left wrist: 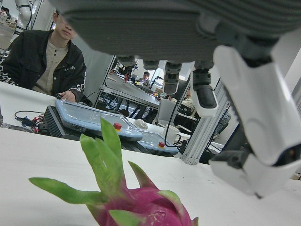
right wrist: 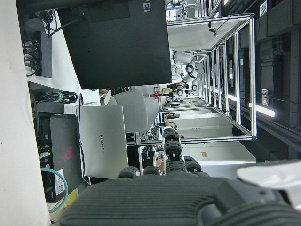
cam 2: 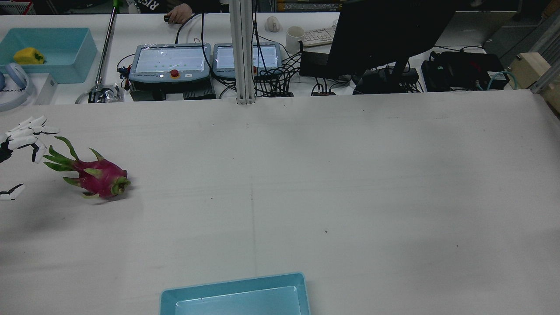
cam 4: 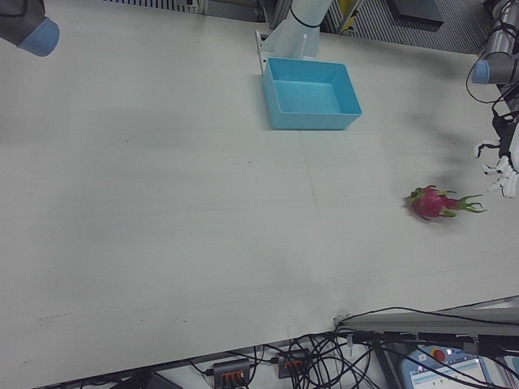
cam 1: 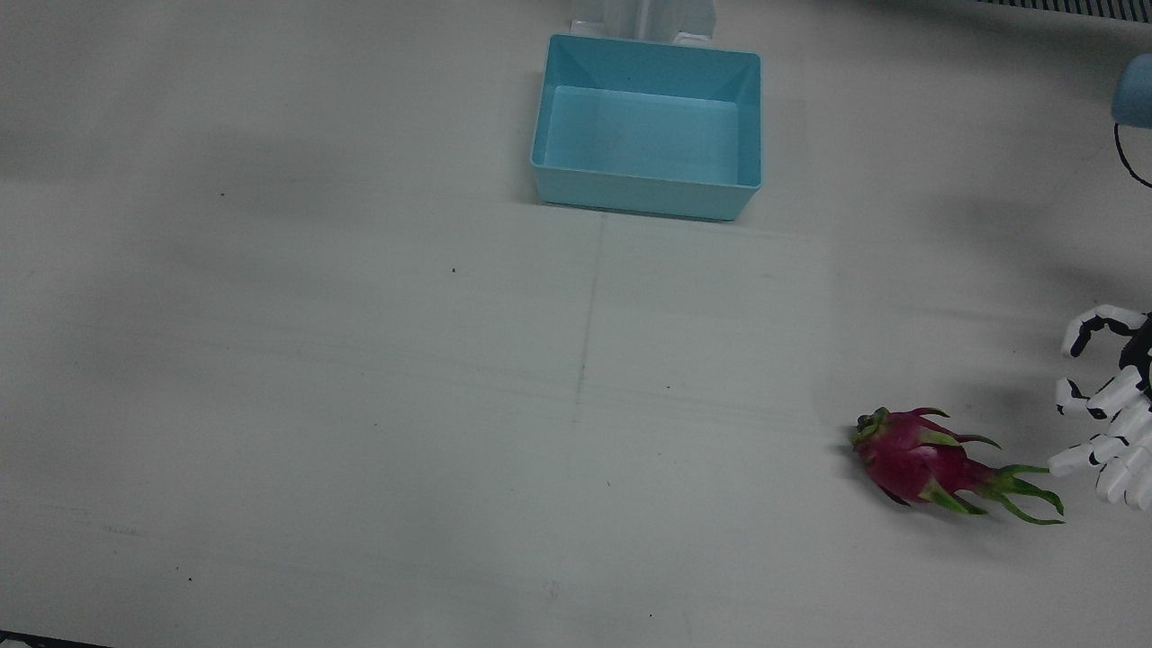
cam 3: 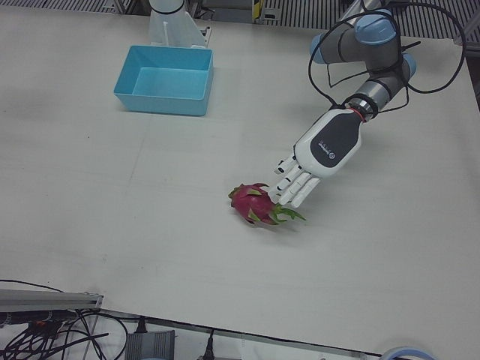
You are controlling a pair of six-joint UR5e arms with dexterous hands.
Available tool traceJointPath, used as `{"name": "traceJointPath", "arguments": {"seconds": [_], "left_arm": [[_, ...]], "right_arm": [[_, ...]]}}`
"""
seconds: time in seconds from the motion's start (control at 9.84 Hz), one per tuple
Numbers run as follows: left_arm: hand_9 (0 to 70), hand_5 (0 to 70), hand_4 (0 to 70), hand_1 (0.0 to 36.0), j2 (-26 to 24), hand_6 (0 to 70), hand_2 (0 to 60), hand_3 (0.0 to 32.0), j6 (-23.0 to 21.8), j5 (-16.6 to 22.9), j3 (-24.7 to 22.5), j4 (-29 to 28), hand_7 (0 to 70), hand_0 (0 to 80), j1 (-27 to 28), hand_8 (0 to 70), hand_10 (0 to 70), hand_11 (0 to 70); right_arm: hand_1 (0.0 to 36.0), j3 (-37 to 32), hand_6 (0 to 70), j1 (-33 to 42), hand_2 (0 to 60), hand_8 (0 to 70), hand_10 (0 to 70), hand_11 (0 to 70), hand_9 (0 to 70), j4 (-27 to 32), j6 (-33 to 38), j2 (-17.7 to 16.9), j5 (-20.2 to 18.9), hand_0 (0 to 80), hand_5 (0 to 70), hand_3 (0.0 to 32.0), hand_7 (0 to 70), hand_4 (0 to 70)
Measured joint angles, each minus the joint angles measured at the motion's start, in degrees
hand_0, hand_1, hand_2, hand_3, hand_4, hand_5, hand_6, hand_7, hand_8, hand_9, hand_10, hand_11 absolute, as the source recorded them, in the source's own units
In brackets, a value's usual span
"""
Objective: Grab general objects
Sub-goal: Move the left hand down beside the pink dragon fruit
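Observation:
A pink dragon fruit (cam 1: 918,459) with green leafy scales lies on its side on the white table; it also shows in the rear view (cam 2: 98,177), the left-front view (cam 3: 251,202), the right-front view (cam 4: 431,203) and the left hand view (left wrist: 141,207). My left hand (cam 3: 304,176) is open, fingers spread, right at the fruit's leafy end and low over the table; it also shows in the front view (cam 1: 1111,423) and the rear view (cam 2: 24,133). Whether it touches the leaves I cannot tell. My right hand (right wrist: 174,188) shows only in its own view, fingers extended, holding nothing.
A light blue bin (cam 1: 648,193) stands empty at the robot's side of the table, also in the left-front view (cam 3: 161,101). Beyond the table's far edge are teach pendants (cam 2: 170,61), cables and a monitor (cam 2: 385,30). A person (left wrist: 47,56) sits there.

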Motion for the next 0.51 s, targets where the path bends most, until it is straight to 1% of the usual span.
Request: {"name": "traceJointPath", "arguments": {"seconds": [0.1, 0.2, 0.3, 0.51], "left_arm": [[3.4, 70.0, 21.8, 0.0, -1.1, 5.6, 0.0, 0.0, 0.1, 0.0, 0.2, 0.3, 24.3, 18.9, 0.1, 0.1, 0.0, 0.0], [2.6, 70.0, 13.5, 0.0, -2.0, 3.0, 0.0, 0.0, 0.6, -0.2, 0.4, 0.5, 20.2, 19.1, 0.8, 0.0, 0.0, 0.0], [2.2, 70.0, 8.1, 0.0, -2.6, 1.5, 0.0, 0.0, 1.7, -1.3, 0.5, 1.0, 18.0, 19.4, 2.5, 0.0, 0.0, 0.0], [1.8, 70.0, 1.7, 0.0, -4.3, 0.0, 0.0, 0.0, 4.0, -6.1, 0.8, 3.3, 16.4, 19.6, 8.7, 0.0, 0.0, 0.0]], "right_arm": [[0.0, 0.0, 0.0, 0.0, 0.0, 0.0, 0.0, 0.0, 0.0, 0.0, 0.0, 0.0, 0.0, 0.0, 0.0, 0.0, 0.0, 0.0], [0.0, 0.0, 0.0, 0.0, 0.0, 0.0, 0.0, 0.0, 0.0, 0.0, 0.0, 0.0, 0.0, 0.0, 0.0, 0.0, 0.0, 0.0], [0.0, 0.0, 0.0, 0.0, 0.0, 0.0, 0.0, 0.0, 0.0, 0.0, 0.0, 0.0, 0.0, 0.0, 0.0, 0.0, 0.0, 0.0], [0.0, 0.0, 0.0, 0.0, 0.0, 0.0, 0.0, 0.0, 0.0, 0.0, 0.0, 0.0, 0.0, 0.0, 0.0, 0.0, 0.0, 0.0]]}}
